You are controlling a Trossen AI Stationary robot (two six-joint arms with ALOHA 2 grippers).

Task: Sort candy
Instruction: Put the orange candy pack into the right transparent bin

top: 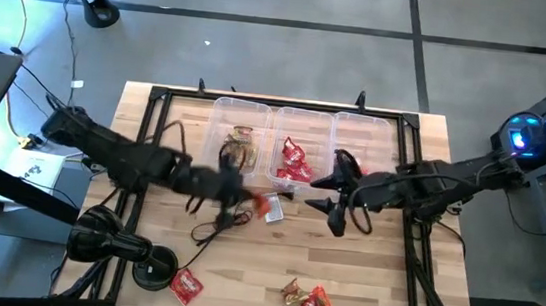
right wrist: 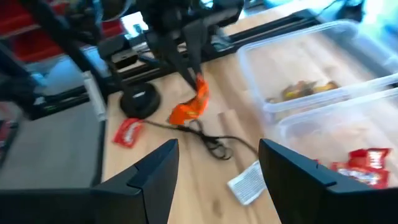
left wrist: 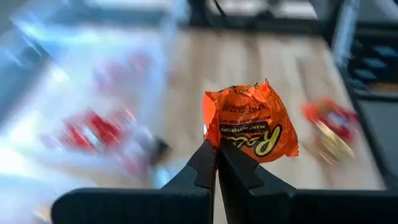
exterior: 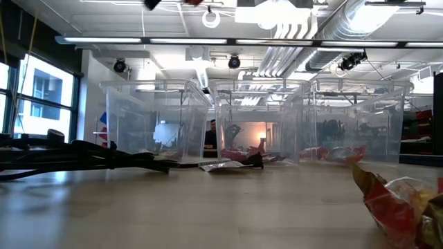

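My left gripper (top: 251,200) hangs over the middle of the table, shut on an orange wrapped candy (left wrist: 252,123), which also shows in the high view (top: 268,207). My right gripper (right wrist: 217,165) stands open and holds nothing, above the table just right of that candy. Brown and gold candy (top: 240,150) lies in the left clear bin (top: 218,118). Red candy (top: 295,161) lies in the middle bin (top: 306,118). More candy lies loose near the front edge: a red piece (top: 186,283) and a small cluster (top: 307,299). My left gripper pinches the orange candy by a crinkled edge of its wrapper (left wrist: 214,138) between its two fingertips. The fingers (right wrist: 181,67) slant downward from the table's left side. The candy (right wrist: 189,109) hangs off the fingertips, lifted clear of the table.
A third clear bin (top: 365,132) stands at the right of the row along the far edge. A small grey tag (right wrist: 247,180) with a black cable (right wrist: 211,144) lies on the table under the grippers. A black round base (top: 154,265) sits at the front left.
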